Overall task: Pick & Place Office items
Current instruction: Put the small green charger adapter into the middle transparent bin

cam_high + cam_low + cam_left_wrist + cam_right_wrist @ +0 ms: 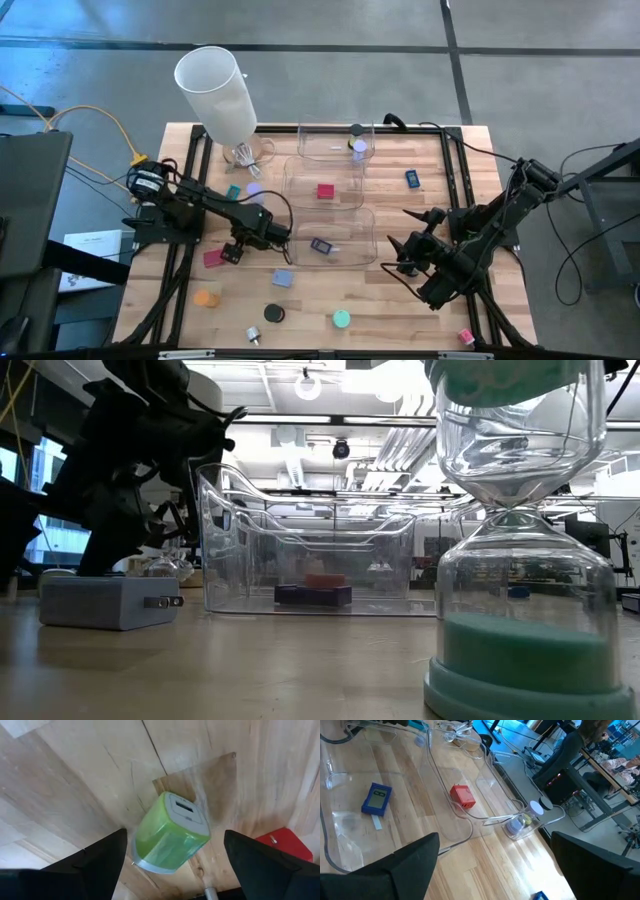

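A green block (170, 839) lay on the table (390, 300) between the spread, empty fingers of the left gripper (234, 250), not yet grasped. Three clear bins (330, 205) held only a few pieces: a red block (325, 190), a blue block (320, 245) and two sand timers (358, 147). Most items were scattered outside, among them an orange, a black and a teal sand timer, so much sorting seemed left. The right gripper (412, 243) waited by the bins, fingers released.
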Controlling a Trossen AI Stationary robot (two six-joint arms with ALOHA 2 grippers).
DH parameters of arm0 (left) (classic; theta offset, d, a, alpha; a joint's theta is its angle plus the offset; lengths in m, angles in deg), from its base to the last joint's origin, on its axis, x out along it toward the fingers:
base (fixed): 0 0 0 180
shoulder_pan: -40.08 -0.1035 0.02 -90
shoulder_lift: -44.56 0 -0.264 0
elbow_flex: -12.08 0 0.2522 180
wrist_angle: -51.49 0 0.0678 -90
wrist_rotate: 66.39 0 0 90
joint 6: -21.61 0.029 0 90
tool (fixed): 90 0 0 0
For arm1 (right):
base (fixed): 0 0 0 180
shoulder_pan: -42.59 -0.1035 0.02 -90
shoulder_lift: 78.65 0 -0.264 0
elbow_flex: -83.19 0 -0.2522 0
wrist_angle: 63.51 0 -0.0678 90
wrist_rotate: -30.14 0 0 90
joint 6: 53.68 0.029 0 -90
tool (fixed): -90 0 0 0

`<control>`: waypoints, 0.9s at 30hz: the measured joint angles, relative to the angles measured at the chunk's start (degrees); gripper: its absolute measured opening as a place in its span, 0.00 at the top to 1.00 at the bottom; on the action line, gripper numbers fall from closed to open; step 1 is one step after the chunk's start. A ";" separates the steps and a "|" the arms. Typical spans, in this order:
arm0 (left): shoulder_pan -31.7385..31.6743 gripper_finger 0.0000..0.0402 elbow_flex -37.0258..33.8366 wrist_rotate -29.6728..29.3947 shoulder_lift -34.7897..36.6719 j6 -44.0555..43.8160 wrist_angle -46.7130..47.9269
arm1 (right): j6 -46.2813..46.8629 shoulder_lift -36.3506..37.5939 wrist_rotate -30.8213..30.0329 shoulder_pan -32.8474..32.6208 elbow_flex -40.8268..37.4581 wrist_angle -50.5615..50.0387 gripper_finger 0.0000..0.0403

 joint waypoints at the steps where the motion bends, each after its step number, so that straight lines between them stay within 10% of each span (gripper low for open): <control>1: -0.02 0.21 -0.01 0.00 0.00 -0.01 -0.03 | -0.12 0.00 -0.01 0.00 0.00 0.00 0.08; 17: -0.33 0.68 -0.08 0.09 -0.04 -0.21 -1.09 | -1.54 0.00 -0.01 0.00 0.00 0.76 0.08; 27: -0.09 0.68 -0.03 1.18 -0.05 -2.99 -0.72 | -1.67 0.00 -0.02 0.01 0.00 0.75 0.08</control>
